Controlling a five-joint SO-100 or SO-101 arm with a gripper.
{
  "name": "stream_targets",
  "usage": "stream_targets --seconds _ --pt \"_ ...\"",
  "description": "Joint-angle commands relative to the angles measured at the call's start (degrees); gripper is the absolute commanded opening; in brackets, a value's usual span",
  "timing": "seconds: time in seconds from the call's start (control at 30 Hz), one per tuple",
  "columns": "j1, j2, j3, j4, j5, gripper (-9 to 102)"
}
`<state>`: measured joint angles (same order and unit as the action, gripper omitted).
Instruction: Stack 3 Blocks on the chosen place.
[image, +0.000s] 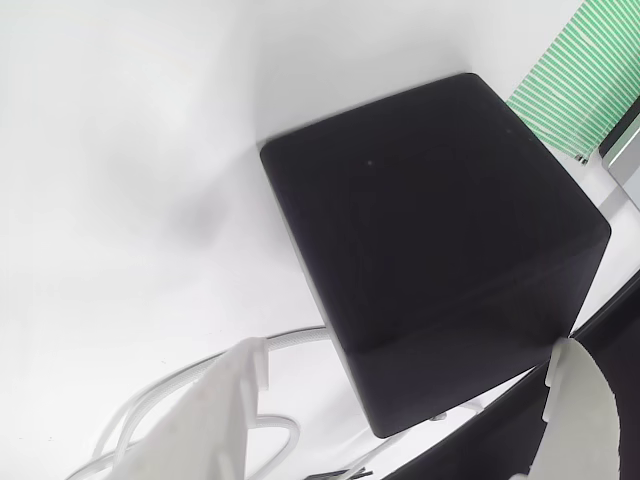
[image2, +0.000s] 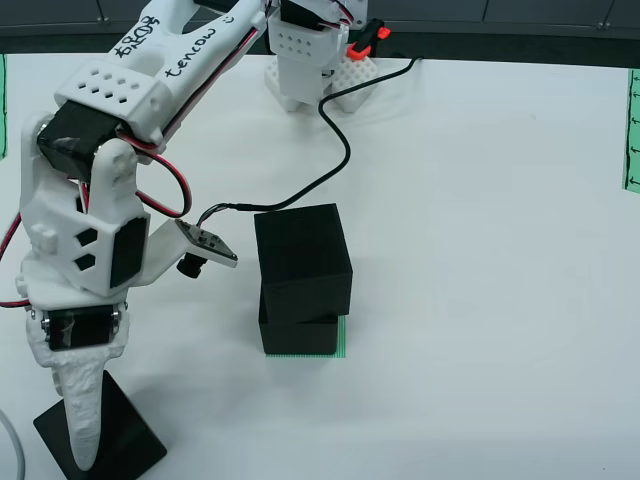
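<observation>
In the view that rides on the gripper, a matte black cube (image: 430, 240) lies on the white table between the two white fingers of my gripper (image: 410, 400), which is open, its fingers wide apart and clear of the cube's sides. From above, the gripper (image2: 90, 440) hangs over this same cube (image2: 125, 440) at the bottom left. In the middle, two more black cubes are stacked: the upper one (image2: 302, 255) sits slightly askew on the lower one (image2: 298, 332). The lower cube rests on the chosen place (image2: 343, 335), of which a thin green edge shows.
A green striped patch (image: 580, 75) edged by a grey strip (image: 625, 155) lies beyond the cube in the gripper view. A black cable (image2: 340, 150) runs from the arm's base (image2: 305, 70) to the wrist camera. White cable (image: 150, 400) loops near the fingers. Green strips (image2: 632, 130) mark the table's sides.
</observation>
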<state>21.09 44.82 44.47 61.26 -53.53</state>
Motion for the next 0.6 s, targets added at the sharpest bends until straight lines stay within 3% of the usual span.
stream_targets --seconds 0.0,0.57 --pt "0.3 4.2 -1.0 0.1 0.3 34" --pt "-2.3 3.0 -0.4 -2.7 0.3 35"
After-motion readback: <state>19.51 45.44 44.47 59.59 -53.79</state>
